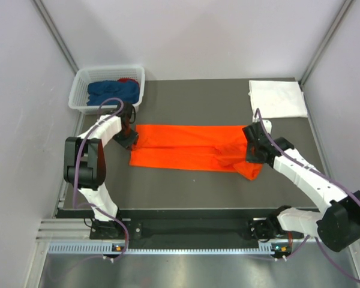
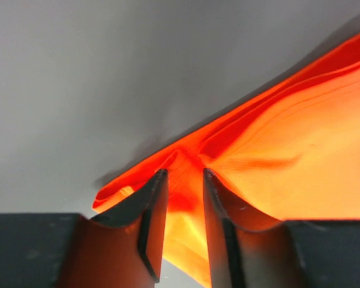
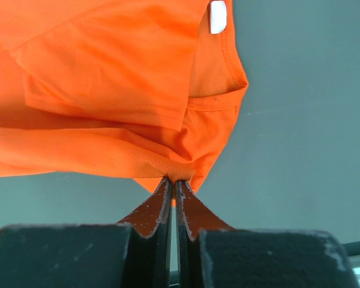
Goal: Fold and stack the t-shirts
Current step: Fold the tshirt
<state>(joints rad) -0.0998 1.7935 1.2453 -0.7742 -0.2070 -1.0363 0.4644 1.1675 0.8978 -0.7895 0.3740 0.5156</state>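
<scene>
on table (image 1: 186,187), right jaws pinch orange t-shirt (image 1: 180,150)

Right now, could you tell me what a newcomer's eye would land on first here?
The bright orange t-shirt, a long folded strip across the middle, the left claw parted at one end and the right claw pinching the other. Next, the folded white t-shirt in the far right corner and the white basket far left.
</scene>
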